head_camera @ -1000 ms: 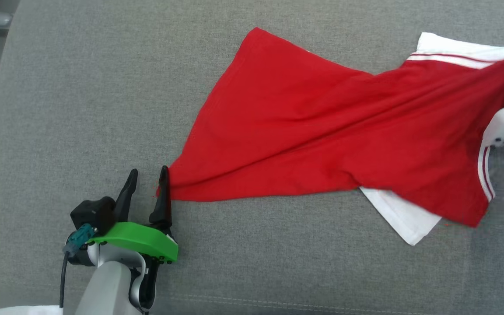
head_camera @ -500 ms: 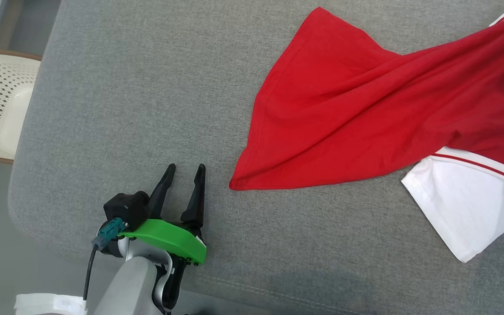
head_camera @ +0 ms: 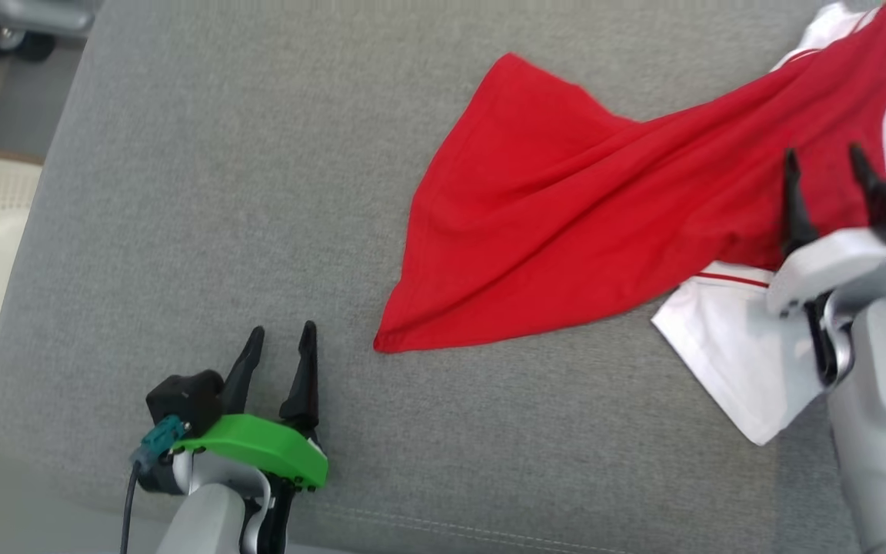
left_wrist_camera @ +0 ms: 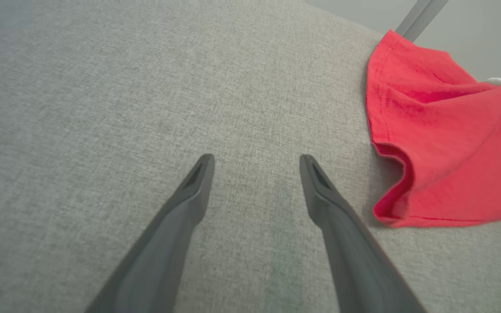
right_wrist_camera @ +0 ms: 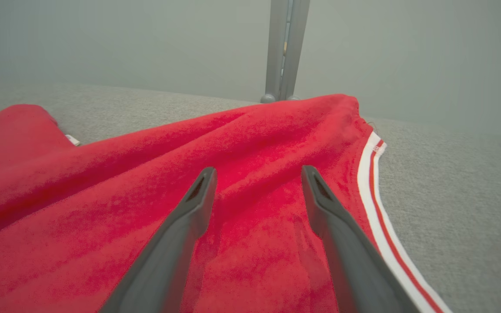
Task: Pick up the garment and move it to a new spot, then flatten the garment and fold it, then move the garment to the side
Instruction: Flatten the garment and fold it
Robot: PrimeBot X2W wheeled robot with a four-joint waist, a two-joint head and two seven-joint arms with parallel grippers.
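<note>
Standing near-left over the grey fabric surface point(head_camera: 220, 192), the left gripper point(head_camera: 283, 331) has its jaws spread and empty, now clear of the garment corner it touched a second ago. Farther right, the red-and-white garment point(head_camera: 566, 223) lies in diagonal folds, held by neither gripper. Over its far-right end, the right gripper point(head_camera: 824, 154) has just released its clamp and its jaws stand apart. Relocation appears complete, and flattening comes next.

Left arm point(head_camera: 208, 504) low; right arm point(head_camera: 885, 400) forward (both jaws spread wide).
</note>
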